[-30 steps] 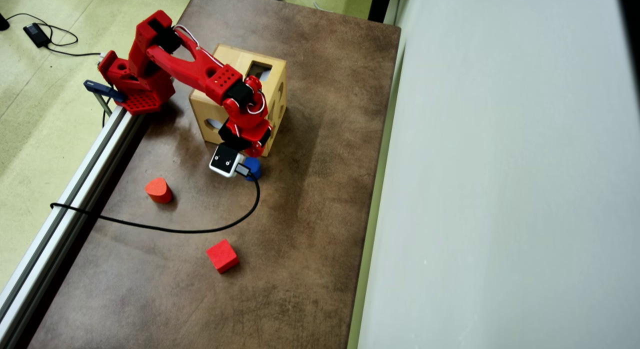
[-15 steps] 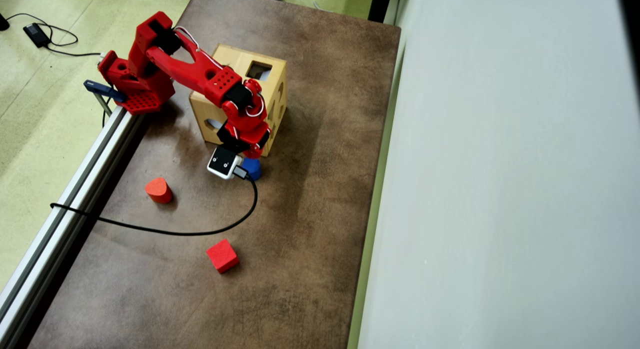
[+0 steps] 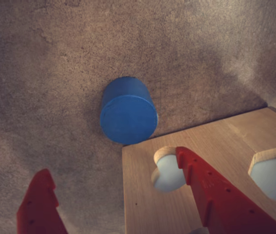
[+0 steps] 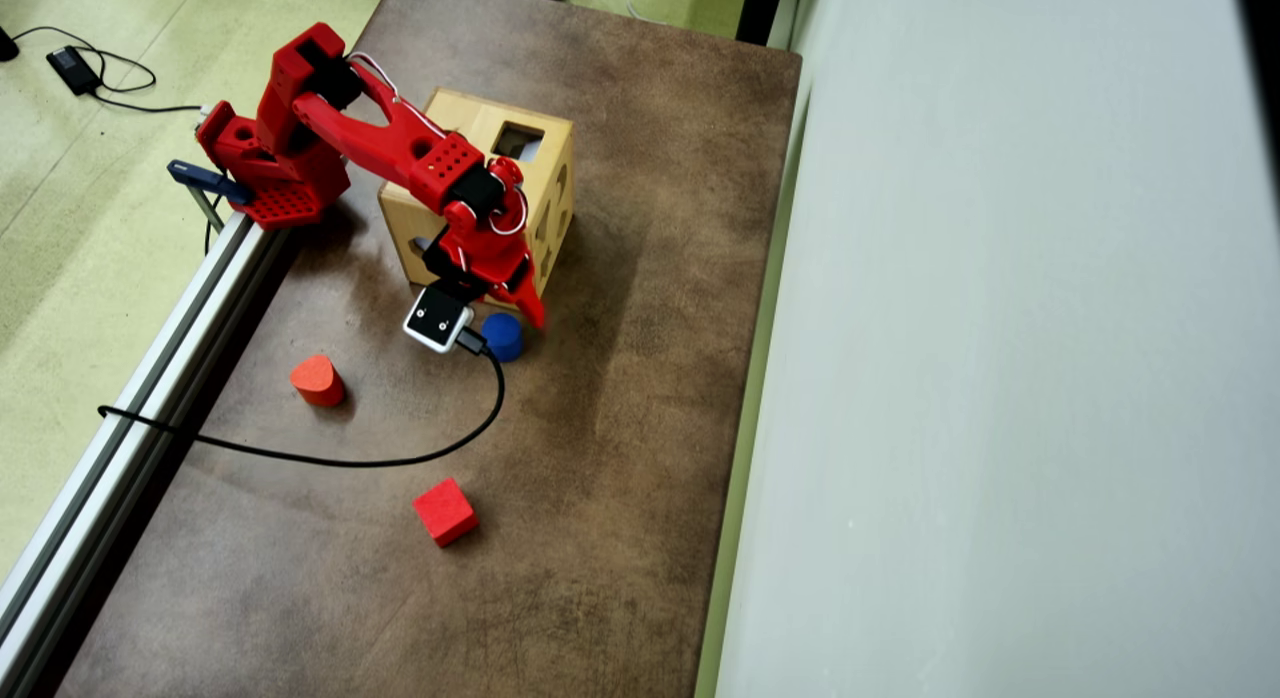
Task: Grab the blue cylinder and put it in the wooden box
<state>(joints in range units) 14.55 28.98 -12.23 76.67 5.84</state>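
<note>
blue cylinder: the blue cylinder [image 3: 128, 111] [image 4: 503, 335] stands on the brown table [image 4: 620, 458], right by the corner of the wooden box [image 3: 211, 170] [image 4: 470, 138], flat round top up.
gripper: the red gripper [image 3: 116, 173] [image 4: 505, 313] hangs above the cylinder and the box edge. its two fingers [image 3: 40, 202] are spread wide apart and hold nothing.
box: it has shaped holes cut in its top and sides.
other blocks: an orange-red rounded block [image 4: 317, 379] and a red cube [image 4: 445, 511] sit well apart from the cylinder.
cable: a black cable [image 4: 330, 458] lies across the table.
</note>
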